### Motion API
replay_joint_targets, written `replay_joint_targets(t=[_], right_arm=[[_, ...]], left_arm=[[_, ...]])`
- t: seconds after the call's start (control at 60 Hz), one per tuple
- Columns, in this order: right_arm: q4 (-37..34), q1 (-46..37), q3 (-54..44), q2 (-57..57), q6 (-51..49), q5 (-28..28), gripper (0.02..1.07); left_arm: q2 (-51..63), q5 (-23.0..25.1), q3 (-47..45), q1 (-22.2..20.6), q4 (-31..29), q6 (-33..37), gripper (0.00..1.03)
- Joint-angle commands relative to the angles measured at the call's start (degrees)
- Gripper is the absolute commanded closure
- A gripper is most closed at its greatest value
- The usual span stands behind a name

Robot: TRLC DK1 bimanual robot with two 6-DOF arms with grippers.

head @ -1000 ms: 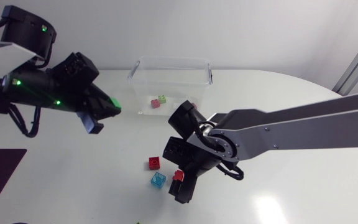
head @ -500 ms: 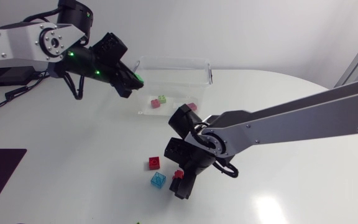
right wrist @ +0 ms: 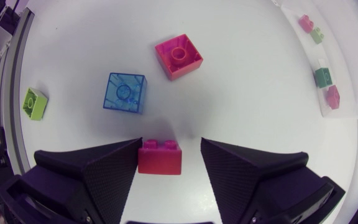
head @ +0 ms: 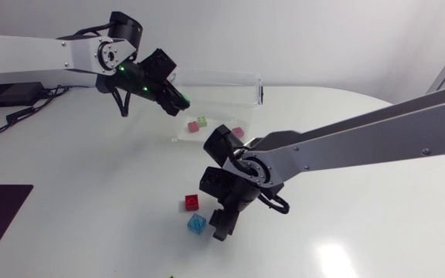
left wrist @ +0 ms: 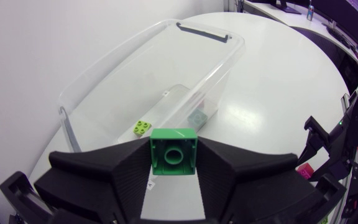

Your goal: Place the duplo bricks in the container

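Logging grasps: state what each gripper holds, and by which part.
Left gripper grips the green brick by two opposite side walls. Right gripper holds nothing: the red brick touches one finger only.

Left arm stretched out, left gripper clamped on green brick. Right arm pitched down, right gripper fingers apart.

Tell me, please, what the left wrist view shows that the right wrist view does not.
Only the left wrist view: a green square duplo brick clamped between the left jaws. Only the right wrist view: a red two-stud brick between the right jaws, a translucent blue brick and a lime green brick loose on the white table. Both: the clear plastic container holding small bricks, and the open right jaws with a red square brick near them, barely visible from the left wrist.
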Motion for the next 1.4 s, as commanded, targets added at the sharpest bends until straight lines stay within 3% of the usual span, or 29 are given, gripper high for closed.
replay_joint_targets(t=[0.0, 0.117, 0.167, 0.833, 1.15, 1.383], right_arm=[[-1.52, 0.12, 0.56, 1.59, -1.16, 0.59, 0.51], [-1.61, 0.56, 0.29, 1.41, -1.07, 0.86, 0.75], [-2.32, 0.73, 0.21, 1.15, -1.16, 0.86, 0.76], [-6.36, 2.05, -1.82, -11.07, 0.16, 0.86, 0.79], [-7.77, -6.04, 9.61, -14.32, 0.16, 1.03, 0.78], [-7.68, -12.10, 21.30, -10.19, 0.24, 0.86, 0.78]], left_arm=[[2.84, 0.44, 3.09, 0.49, -0.41, 0.56, 0.56], [4.07, 0.53, 4.50, 0.58, -0.76, 0.56, 0.47], [4.34, 0.53, 4.94, 0.58, -1.02, 0.47, 0.41], [-3.66, 0.88, 1.16, -0.65, -2.78, 0.12, 0.32], [-8.58, 0.88, -6.14, -0.74, -2.78, 0.83, 0.30], [-9.20, 0.71, -16.24, 1.98, -1.28, 3.81, 0.30]])
